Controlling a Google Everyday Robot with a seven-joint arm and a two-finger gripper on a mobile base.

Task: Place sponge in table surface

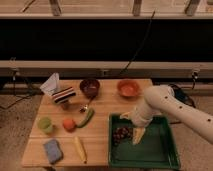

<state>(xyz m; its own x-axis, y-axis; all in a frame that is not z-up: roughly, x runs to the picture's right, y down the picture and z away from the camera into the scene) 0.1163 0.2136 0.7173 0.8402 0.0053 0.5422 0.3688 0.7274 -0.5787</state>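
On table surface (102, 107) nr corn (80, 148): sponge (52, 150), well apart from claw (137, 135) over tray (161, 146).

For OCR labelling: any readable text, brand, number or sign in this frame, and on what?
No text is readable anywhere.
No print shows on the sponge, the table surface, the striped cloth or the green tray.
The gripper, over the green tray beside the dark grapes, shows no marking either.

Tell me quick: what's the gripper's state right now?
Gripper: over the green tray, open; the sponge lies far off on the table surface, not held.
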